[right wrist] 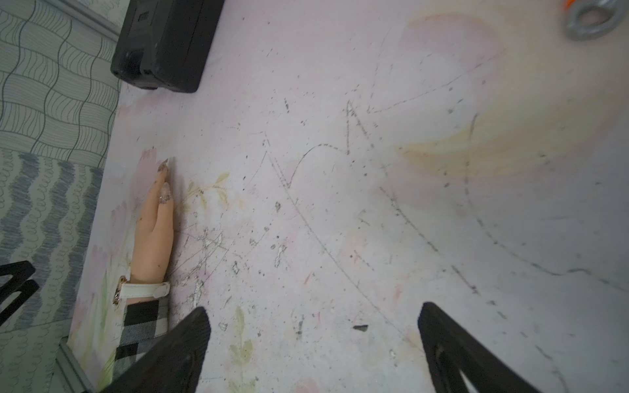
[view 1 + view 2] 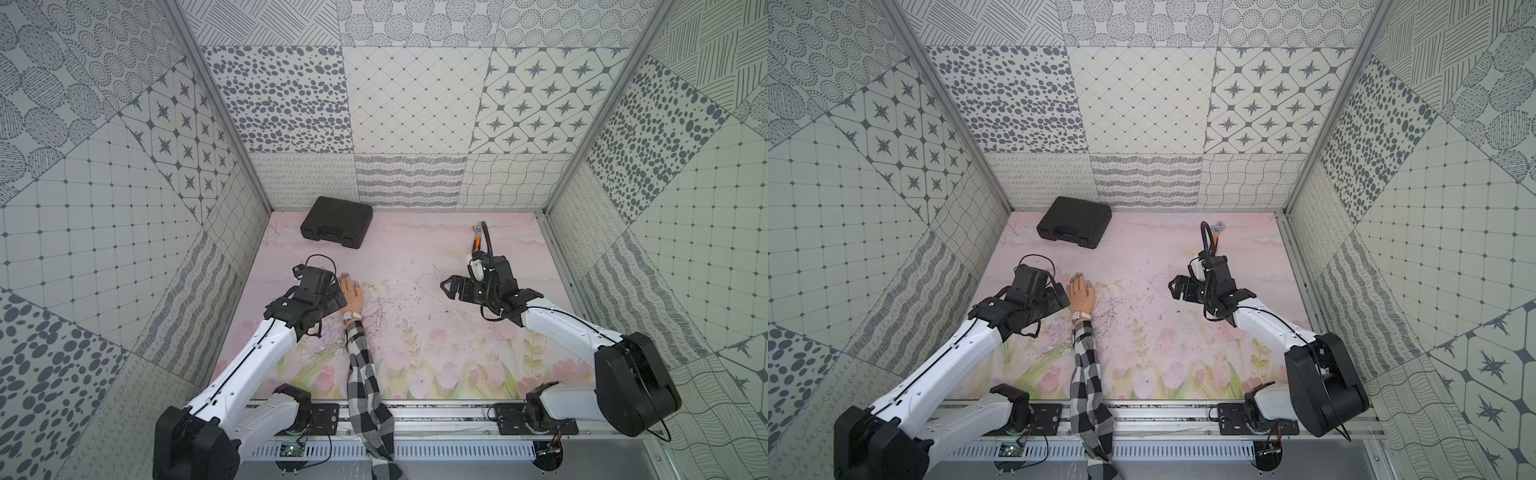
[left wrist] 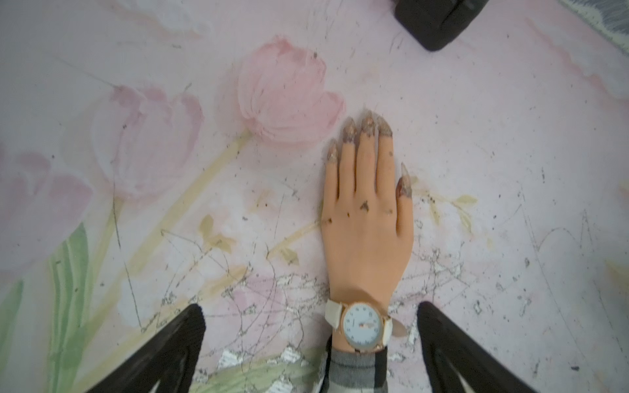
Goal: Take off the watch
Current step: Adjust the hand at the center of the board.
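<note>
Spread left hand [image 3: 310, 306] near watch [image 3: 362, 325], dial print [image 3: 353, 322] blurred

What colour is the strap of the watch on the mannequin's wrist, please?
Cream white; the watch strap shows best in the left wrist view.

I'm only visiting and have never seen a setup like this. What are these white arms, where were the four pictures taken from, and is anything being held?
Two white robot arms work over a flowered table. Two pictures look down from overhead cameras set side by side. The other two come from a camera on each arm's wrist, looking out past its black two-fingered tool. A mannequin hand in a checked sleeve lies flat, wearing the watch on its wrist. The left tool is open close to that wrist. The right tool is open too, over bare table. Neither holds anything. A black case and an orange-handled wrench lie near the back wall.
</note>
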### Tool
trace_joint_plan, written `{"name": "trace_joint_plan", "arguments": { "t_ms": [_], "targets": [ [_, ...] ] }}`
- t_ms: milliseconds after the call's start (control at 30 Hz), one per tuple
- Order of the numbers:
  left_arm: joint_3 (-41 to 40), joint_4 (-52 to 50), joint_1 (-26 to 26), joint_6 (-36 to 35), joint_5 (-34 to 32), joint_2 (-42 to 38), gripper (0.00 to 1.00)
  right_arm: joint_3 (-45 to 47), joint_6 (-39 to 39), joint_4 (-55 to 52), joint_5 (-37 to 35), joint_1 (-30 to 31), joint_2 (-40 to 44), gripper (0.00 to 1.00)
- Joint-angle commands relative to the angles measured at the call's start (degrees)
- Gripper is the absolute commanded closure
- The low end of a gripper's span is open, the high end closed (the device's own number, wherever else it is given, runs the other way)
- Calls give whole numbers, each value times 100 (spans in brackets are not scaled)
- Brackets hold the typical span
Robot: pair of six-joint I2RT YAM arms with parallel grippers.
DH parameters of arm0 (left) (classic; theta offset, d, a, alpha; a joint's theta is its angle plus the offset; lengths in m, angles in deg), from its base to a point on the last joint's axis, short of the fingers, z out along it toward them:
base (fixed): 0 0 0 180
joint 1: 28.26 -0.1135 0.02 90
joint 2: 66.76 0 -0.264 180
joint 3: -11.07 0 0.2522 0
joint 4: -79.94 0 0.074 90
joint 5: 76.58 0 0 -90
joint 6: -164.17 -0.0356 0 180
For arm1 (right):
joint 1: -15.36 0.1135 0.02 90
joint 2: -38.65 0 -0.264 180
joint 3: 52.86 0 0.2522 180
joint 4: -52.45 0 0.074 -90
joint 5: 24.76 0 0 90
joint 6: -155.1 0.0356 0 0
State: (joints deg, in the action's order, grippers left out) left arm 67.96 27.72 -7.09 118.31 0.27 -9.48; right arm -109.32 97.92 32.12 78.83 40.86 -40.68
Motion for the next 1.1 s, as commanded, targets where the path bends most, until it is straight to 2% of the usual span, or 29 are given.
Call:
{"name": "trace_joint_plan", "arguments": {
  "t_ms": [0, 167, 400, 767, 1067],
  "targets": [
    [-440, -1114, 554, 1340, 367, -395, 1, -318, 653, 250, 90, 378, -298, 2],
    [-779, -682, 1001, 1629, 499, -250, 2, -653, 1149, 486, 87, 844, -736, 2],
    [-641, -180, 1497, 1623, 470, 501, 1, -937, 1495, 595, 145, 1008, -1263, 4],
    [-376, 318, 1923, 1575, 482, 1574, 2, -1157, 1457, 613, 161, 1020, -1600, 4],
    [-421, 528, 2206, 1808, 279, 1801, 2, -1184, 1332, 598, 364, 1026, -1856, 4]
  ]
}}
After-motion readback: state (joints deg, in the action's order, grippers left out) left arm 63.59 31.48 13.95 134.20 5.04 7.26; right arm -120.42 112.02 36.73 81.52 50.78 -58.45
